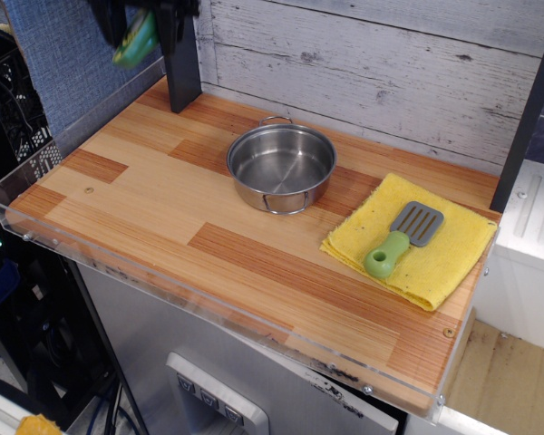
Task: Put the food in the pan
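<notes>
- Weathered grey planks run across the back, a blue panel sits at upper left, and a wooden counter [254, 245] with a clear plastic lip fills the middle of the frame.
- Up at the very top left, the gripper [136, 27] hangs high above the counter, motion-blurred and partly cut off by the frame edge.
- Its jaws look clamped on the food [136, 41], a smear of bright green between dark fingers. The blur hides exactly how it's seated, and none of the pit shows.
- A dark upright post [183, 63] stands just right of the load, touching down on the back left of the counter.
- Centre frame, slightly up: the pan [281, 166], shiny, upright, nothing inside. It's well apart from the avocado, down and to the right.
- Lower right, a yellow cloth [435, 254] with a green-handled spatula [399, 240] lying on it, well clear of the action.
- So by my read, pickup is done and the carry over the pan is what's left.
- Risks: that toy is smooth and the grip looks marginal, so a quick swing could fling it loose. Moving right without care might clip the post. Release from this height and it could bounce off the steel rim and skid across the wood.
</notes>
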`<state>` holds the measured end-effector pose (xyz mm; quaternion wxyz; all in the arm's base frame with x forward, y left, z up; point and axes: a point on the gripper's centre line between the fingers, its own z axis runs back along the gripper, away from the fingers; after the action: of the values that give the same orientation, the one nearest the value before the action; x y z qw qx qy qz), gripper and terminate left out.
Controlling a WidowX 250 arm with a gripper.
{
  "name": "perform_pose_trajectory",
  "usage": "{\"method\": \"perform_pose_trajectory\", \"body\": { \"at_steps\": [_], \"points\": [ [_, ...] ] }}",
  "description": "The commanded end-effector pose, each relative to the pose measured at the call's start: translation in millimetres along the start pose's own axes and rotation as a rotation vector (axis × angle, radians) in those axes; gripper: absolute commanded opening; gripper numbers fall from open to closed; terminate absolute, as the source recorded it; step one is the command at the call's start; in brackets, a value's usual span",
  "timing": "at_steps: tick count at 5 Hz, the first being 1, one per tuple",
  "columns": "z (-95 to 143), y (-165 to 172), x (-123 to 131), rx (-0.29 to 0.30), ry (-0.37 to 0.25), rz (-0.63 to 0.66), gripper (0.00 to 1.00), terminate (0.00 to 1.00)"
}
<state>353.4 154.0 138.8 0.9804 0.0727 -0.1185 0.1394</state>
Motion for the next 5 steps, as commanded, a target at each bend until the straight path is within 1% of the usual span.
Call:
{"method": "perform_pose_trajectory", "body": {
  "at_steps": [1, 2, 3, 4, 5],
  "points": [
    [13, -95, 2, -0.176, 0.016, -0.196, 0.0, 0.0],
    [3, -124, -4, -0.21, 0.055, -0.241, 0.0, 0.0],
    [-7, -137, -10, -0.204, 0.085, -0.267, 0.0, 0.0],
    [-9, -130, -16, -0.159, 0.095, -0.257, 0.0, 0.0],
    [-13, -113, -20, -0.127, 0.109, -0.228, 0.0, 0.0]
  ]
}}
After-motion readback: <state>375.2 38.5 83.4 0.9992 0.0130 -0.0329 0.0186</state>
